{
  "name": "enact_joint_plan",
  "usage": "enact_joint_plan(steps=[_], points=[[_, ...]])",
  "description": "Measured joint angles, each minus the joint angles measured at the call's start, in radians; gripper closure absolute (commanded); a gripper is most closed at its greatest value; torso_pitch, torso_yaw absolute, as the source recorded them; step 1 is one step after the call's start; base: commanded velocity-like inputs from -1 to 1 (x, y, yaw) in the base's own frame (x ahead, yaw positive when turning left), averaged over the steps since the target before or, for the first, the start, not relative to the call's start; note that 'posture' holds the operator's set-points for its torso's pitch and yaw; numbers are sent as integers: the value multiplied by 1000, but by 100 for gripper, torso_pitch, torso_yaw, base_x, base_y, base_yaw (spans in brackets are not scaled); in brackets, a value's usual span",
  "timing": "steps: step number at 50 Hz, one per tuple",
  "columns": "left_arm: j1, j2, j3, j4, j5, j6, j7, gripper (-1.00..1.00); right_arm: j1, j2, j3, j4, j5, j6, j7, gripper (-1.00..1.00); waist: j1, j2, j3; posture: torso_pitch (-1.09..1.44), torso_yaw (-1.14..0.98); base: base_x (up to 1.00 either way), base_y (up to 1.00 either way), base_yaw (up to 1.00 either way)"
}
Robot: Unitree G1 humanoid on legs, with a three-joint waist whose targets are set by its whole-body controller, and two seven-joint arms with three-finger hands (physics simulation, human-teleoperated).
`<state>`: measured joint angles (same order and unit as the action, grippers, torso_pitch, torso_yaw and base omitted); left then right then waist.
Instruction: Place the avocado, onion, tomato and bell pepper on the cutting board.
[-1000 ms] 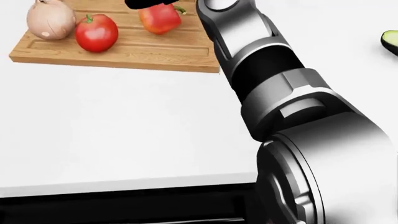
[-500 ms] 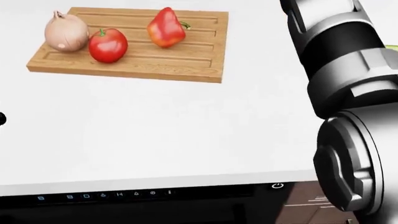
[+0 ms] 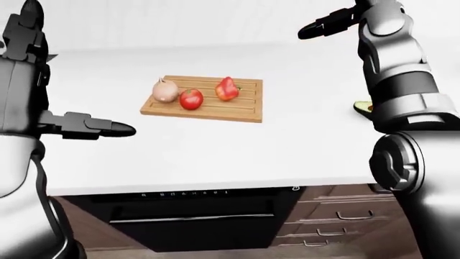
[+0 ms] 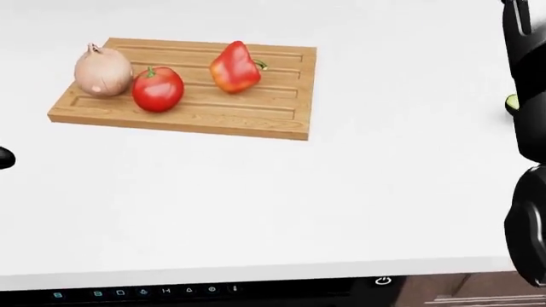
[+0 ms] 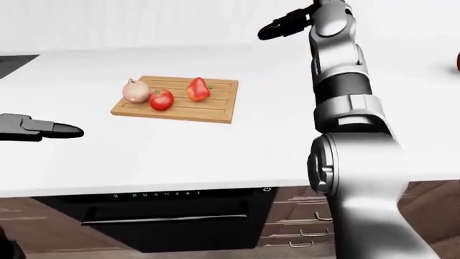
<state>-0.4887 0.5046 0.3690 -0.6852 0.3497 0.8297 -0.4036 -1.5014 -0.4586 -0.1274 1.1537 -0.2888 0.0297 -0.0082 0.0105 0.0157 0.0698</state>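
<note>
Closest to me, my left hand (image 3: pixel 97 127) hung over the near part of the white desk (image 4: pixel 256 192), fingers stretched out flat and holding nothing. Further in sat the cutting board (image 4: pixel 281 121) with the onion (image 4: pixel 102 71), tomato (image 4: pixel 158 89) and bell pepper (image 4: pixel 233 68) already on it. The avocado (image 3: pixel 363 106) lay on the desk well right of the board, half hidden by my right arm. My right hand (image 3: pixel 327 26) was raised up high, fingers open, empty.

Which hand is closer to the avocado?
Right. The right hand is raised above the avocado at the view's right; the left hand sits far left, beyond the cutting board.
</note>
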Motion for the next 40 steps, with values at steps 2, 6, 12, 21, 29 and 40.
enact_joint_plan(steps=[2,6,12,21,29,40], points=[[3,-3,0,-4,-1,-2,1,-100,14,-11,1,-34,3,17,15,-100,1,-1,-8,0,3,0,0,0],[-2,-7,-3,0,-2,-7,10,-100,71,-34,-5,-136,10,56,48,-100,3,-7,-15,0,3,0,0,0],[1,-8,-2,4,-3,-6,18,-100,198,-66,-23,-340,23,160,95,-100,8,-14,-14,0,3,0,0,0],[-5,-11,-13,23,-4,-13,26,-100,379,-99,-60,-642,35,332,148,-100,14,-19,-14,0,3,0,0,0],[-6,-21,-26,37,-3,-29,33,-100,504,-136,-102,-807,47,428,170,-100,16,-23,-17,0,3,0,0,0],[-5,-41,-39,70,12,-58,45,-100,648,-208,-171,-941,96,514,164,-100,16,-30,-20,0,3,0,0,0]])
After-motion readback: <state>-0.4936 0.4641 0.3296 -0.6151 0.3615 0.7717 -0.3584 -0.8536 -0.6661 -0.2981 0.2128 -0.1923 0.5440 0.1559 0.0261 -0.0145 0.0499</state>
